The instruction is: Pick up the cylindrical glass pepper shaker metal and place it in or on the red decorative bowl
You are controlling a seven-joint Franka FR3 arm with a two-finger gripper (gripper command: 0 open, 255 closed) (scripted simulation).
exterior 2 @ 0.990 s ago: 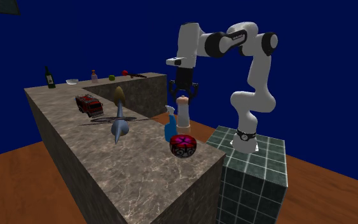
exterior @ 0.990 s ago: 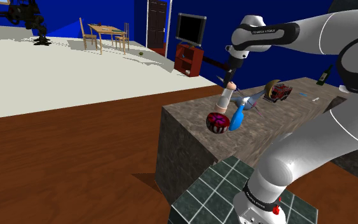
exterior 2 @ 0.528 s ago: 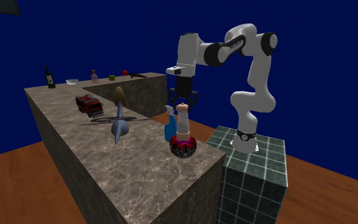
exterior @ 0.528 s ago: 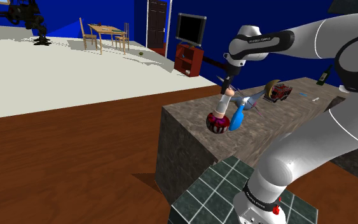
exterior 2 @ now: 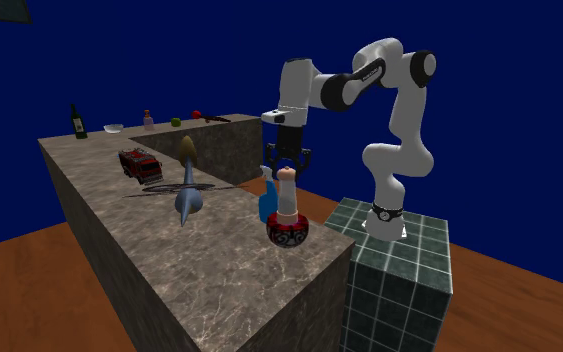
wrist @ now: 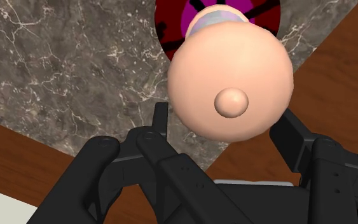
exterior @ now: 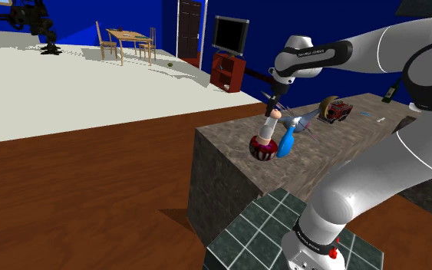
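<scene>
Centrally in the second exterior view, pepper shaker (exterior 2: pixel 286 195) upright in red bowl (exterior 2: pixel 289 234) near table (exterior 2: pixel 169 250) edge. Just above, gripper (exterior 2: pixel 287 165) with fingers (wrist: pixel 161 121) spread beside its top, unclasped.

A short line of light lettering runs along a black band on the white arm's upper link (exterior: pixel 314 54) in the shoulder view, too small to read; it may be a maker's name. The black band (exterior: pixel 314 238) above the arm's base bears similar tiny, illegible marks.
</scene>
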